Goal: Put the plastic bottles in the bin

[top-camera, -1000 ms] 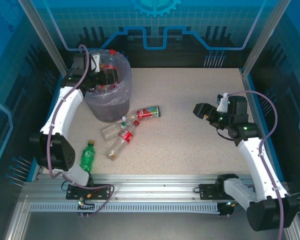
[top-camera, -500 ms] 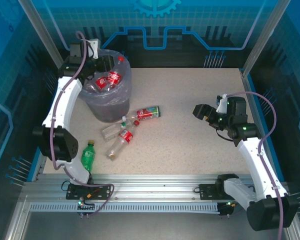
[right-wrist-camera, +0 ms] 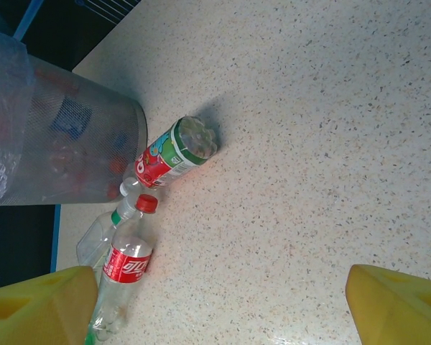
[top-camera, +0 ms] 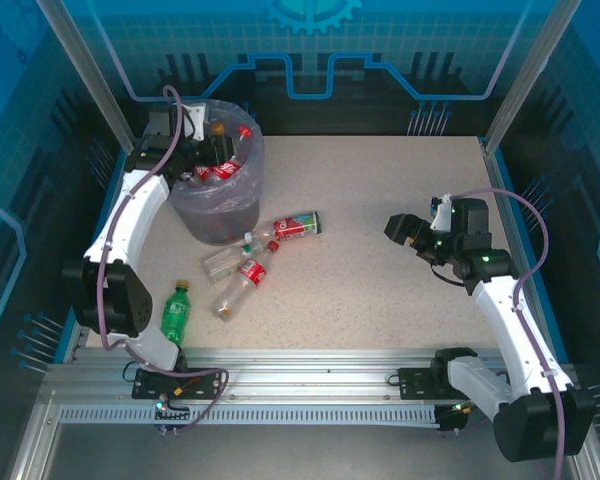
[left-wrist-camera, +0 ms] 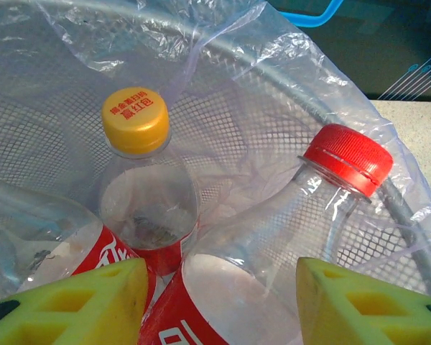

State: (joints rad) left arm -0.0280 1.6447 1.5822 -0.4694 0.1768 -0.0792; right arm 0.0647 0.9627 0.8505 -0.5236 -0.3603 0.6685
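The bin, grey mesh with a lilac bag, stands at the back left with several plastic bottles inside. My left gripper reaches over its rim. Its yellow fingers flank the body of a red-capped bottle, beside a yellow-capped one; contact is unclear. On the table lie a red-and-green-labelled bottle, a clear bottle, a red-labelled bottle and a green bottle. My right gripper hovers open and holds nothing.
Speckled tabletop stretches bare between the loose bottles and the right arm. Blue enclosure walls ring the table, and an aluminium rail runs along the near edge. The bin's mesh wall sits at the left of the right wrist view.
The left arm rose at the bin's rim, then came back down. The red-capped bottle has sunk lower into the bin. The right arm has hardly moved.
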